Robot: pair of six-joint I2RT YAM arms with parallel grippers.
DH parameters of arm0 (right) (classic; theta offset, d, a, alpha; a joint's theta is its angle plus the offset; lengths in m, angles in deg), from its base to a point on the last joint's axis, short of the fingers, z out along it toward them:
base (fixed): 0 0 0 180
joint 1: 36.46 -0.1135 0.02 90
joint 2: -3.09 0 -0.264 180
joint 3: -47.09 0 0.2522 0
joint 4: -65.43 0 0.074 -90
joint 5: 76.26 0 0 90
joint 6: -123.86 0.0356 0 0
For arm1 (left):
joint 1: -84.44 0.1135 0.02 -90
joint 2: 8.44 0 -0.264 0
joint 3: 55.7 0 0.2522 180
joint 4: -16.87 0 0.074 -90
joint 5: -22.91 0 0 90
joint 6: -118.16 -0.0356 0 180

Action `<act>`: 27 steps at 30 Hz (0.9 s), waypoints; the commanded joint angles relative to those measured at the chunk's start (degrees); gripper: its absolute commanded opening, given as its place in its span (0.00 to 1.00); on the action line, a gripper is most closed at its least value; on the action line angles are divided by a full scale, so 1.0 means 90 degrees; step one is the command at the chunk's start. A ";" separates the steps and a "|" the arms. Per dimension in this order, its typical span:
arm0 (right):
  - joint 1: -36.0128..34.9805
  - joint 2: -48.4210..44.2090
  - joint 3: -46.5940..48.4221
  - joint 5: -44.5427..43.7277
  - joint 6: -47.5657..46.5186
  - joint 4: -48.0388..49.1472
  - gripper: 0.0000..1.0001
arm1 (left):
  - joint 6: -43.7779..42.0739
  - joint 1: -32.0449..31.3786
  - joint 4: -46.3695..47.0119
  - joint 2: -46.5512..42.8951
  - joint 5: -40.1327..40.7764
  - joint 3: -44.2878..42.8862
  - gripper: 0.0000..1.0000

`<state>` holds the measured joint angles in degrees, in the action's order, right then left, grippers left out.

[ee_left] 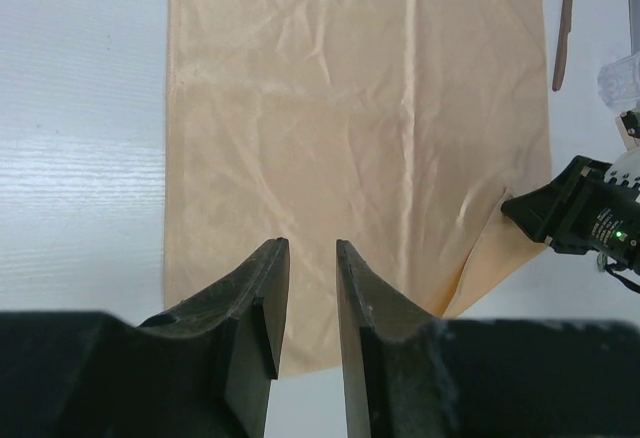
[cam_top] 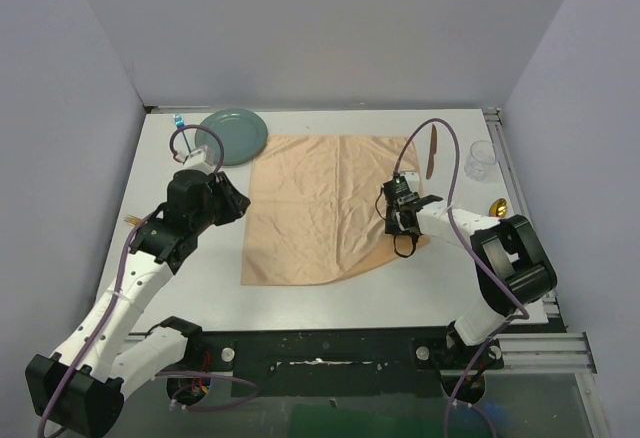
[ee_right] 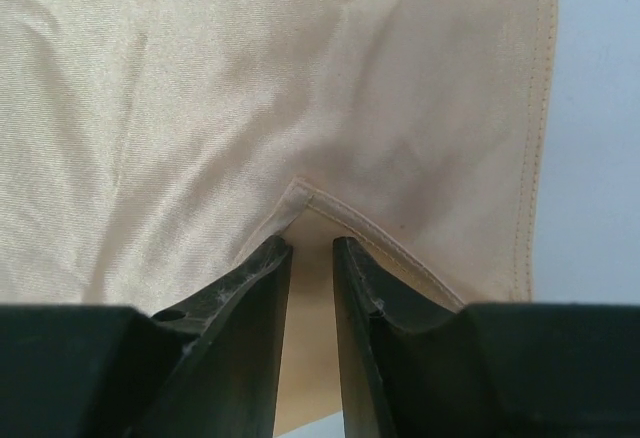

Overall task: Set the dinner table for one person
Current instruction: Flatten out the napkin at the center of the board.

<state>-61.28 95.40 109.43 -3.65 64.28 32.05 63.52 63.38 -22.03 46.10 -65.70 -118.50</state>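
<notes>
peach cloth [cam_top: 320,208] spread on the dinner table [cam_top: 200,288] — right pincer [cam_top: 393,220] at its edge.

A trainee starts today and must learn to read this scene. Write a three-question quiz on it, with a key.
1. True or false: the round green plate lies on the peach-orange square cloth.
2. Which corner of the cloth is folded over? A) far-left B) near-right, by the right end effector C) far-right
3. Fill in: the brown wooden knife lies between the cloth and the clear ____.
Key: 1 false, it sits on the white dinner table; 2 B; 3 glass cup.
</notes>
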 commanded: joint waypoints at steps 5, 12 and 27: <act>0.0020 0.0287 0.0045 0.0210 -0.0001 0.0270 0.16 | -0.0071 -0.0011 0.0101 -0.0206 0.0199 -0.0161 0.24; -0.0032 -0.0223 0.0092 0.0037 0.0014 -0.0104 0.00 | -0.0037 -0.0014 0.0235 -0.0059 0.0087 -0.0069 0.24; -0.0403 -0.2143 0.0725 -0.0197 0.0127 -0.2041 0.00 | 0.0095 -0.0014 0.0570 0.0101 -0.0215 0.0072 0.23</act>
<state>-63.94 79.64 113.26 -4.59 64.63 20.42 64.00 63.38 -20.59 47.24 -66.35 -117.89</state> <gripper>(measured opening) 0.023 0.233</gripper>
